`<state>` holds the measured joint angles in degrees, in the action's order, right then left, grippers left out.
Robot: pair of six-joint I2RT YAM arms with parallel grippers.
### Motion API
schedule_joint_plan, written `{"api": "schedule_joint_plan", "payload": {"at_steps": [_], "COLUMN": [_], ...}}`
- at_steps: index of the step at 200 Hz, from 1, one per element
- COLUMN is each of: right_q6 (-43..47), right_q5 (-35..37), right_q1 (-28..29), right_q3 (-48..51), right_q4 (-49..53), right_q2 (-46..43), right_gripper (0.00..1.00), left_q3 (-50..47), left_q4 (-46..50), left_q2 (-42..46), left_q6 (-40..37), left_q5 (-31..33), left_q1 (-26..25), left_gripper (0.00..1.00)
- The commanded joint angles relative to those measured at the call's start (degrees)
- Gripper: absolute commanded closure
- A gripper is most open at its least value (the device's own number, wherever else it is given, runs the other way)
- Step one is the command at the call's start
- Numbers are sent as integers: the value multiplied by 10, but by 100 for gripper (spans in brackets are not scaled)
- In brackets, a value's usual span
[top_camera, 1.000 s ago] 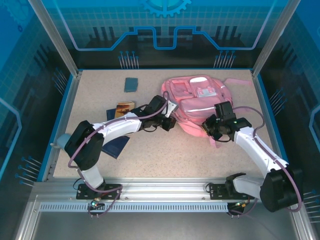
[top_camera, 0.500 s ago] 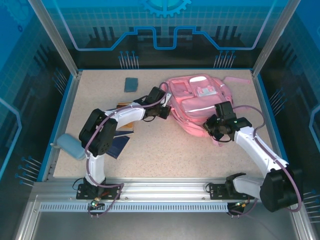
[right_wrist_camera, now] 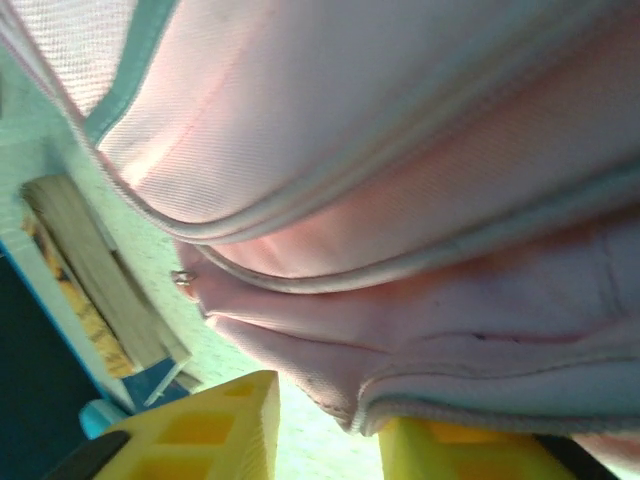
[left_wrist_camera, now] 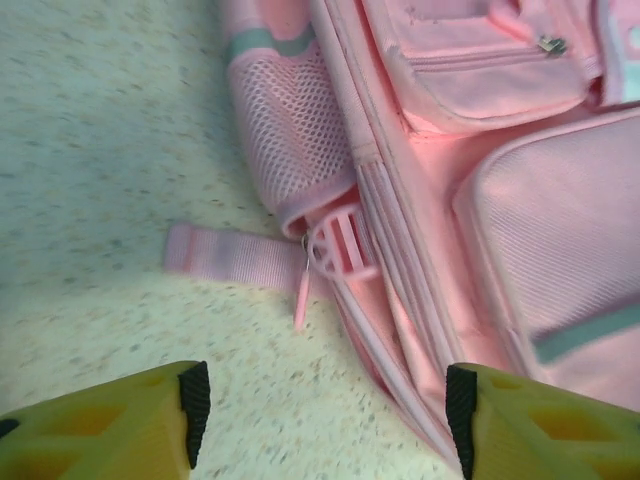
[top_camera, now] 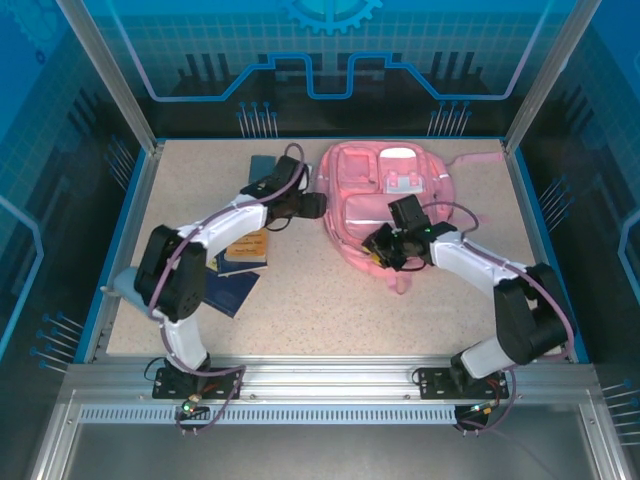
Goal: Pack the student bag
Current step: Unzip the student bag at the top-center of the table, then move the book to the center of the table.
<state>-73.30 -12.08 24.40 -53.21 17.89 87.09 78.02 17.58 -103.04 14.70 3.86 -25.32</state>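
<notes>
Left wrist: fingers (left_wrist_camera: 110, 425) wide, near bag (left_wrist_camera: 520, 200)

The left arm (top_camera: 215, 236) and right arm (top_camera: 478, 264) share white link shells, black joint housings and a purple cable (top_camera: 291, 148) each. Black base plates (top_camera: 200, 379) anchor them. The left gripper (left_wrist_camera: 320, 412) and right gripper (right_wrist_camera: 328, 440) have yellow fingers (left_wrist_camera: 90, 428) with black pads (left_wrist_camera: 196, 398).

Speckled table (top_camera: 320, 300), student bag (top_camera: 350, 205), books (top_camera: 243, 250)

The left gripper (left_wrist_camera: 327, 415) hangs with jaws wide apart over the table (left_wrist_camera: 100, 130), near the mesh pocket (left_wrist_camera: 295, 130) and loose strap (left_wrist_camera: 230, 257) of the student bag (left_wrist_camera: 480, 200).
</notes>
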Motion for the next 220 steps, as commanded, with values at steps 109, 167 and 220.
{"api": "schedule_joint_plan", "payload": {"at_steps": [109,167,220], "right_q6": [258,257,272], "right_q5": [25,37,75], "right_q1": [74,94,99], "right_q3": [-115,-129,-147], "right_q4": [65,70,92], "right_q2": [36,48,51], "right_gripper": [14,14,14], "left_q3": [-77,-77,-172], "left_q4": [141,162,171], "left_q2": [11,-46,28], "left_q6": [65,100,174], "left_q5": [45,-37,-71], "left_q1": [167,153,73], "left_gripper": [26,37,37]}}
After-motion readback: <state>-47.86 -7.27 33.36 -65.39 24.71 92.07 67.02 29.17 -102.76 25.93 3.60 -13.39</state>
